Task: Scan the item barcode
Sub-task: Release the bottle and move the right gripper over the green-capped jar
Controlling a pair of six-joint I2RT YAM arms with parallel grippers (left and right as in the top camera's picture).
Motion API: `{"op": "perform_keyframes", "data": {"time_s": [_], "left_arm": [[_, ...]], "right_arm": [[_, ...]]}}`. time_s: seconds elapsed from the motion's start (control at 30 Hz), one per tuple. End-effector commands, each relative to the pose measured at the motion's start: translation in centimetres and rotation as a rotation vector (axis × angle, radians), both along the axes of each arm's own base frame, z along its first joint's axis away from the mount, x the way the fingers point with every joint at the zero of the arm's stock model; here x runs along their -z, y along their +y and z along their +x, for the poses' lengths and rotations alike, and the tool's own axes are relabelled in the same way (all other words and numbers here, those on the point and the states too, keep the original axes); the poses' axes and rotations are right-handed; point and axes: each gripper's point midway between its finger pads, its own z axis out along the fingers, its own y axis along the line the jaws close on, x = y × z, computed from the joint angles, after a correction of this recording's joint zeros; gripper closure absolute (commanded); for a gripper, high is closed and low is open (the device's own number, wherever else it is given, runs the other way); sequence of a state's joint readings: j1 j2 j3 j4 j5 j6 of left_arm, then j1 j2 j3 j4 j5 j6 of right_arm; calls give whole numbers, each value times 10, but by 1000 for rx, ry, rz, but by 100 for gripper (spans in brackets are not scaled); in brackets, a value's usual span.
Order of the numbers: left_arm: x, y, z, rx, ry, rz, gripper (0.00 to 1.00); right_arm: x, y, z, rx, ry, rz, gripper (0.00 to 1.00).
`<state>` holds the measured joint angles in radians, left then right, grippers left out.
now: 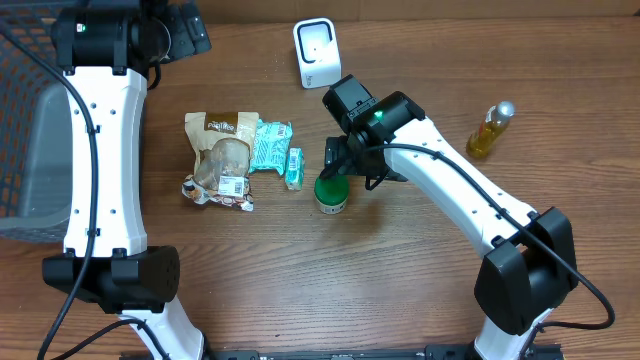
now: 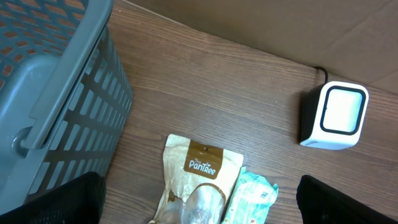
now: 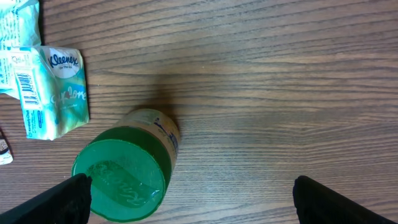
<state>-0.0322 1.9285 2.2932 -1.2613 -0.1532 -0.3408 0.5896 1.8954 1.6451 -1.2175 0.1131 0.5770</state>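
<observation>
Brown wood-grain table [image 1: 420, 280] with a cardboard wall behind it carries a small spread of groceries. A white barcode scanner [image 1: 316, 52] stands near the back edge, its pale window facing forward in the left wrist view [image 2: 336, 115]. A grey slatted basket [image 1: 40, 150] sits at the far left of the table.

Near the middle lies a PanTree pouch [image 1: 222, 150], crumpled and flat on the wood; a teal packet [image 1: 268, 145] lies just beside it; a small Kleenex tissue pack [image 1: 294, 168] lies next to that, its barcode strip showing in the right wrist view [image 3: 56, 93]. Well apart on the right, a bottle of yellow liquid with a silver cap [image 1: 490, 130] stands on the wood.

The green-lidded jar [image 1: 331, 193] stands upright just beside the Kleenex pack, in front of the scanner and well short of it.

The right gripper [image 3: 199, 200] is over this jar with its jaws spread wide; the lid [image 3: 124, 180] sits toward one finger rather than centred, and nothing is gripped. The left gripper [image 2: 205, 202] hangs near the back left, above the pouch's top edge, jaws likewise fully apart and empty.
</observation>
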Motion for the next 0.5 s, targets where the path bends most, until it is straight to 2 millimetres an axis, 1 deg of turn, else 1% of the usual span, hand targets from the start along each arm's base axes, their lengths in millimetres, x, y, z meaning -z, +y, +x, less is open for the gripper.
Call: {"op": "perform_keyframes", "data": {"time_s": [0.0, 0.47], "left_arm": [[-10, 0, 0, -3, -27, 0, 0], [-10, 0, 0, -3, -27, -1, 1]], "right_arm": [[0, -3, 2, 14, -11, -11, 0], [0, -3, 2, -1, -10, -14, 0]]}}
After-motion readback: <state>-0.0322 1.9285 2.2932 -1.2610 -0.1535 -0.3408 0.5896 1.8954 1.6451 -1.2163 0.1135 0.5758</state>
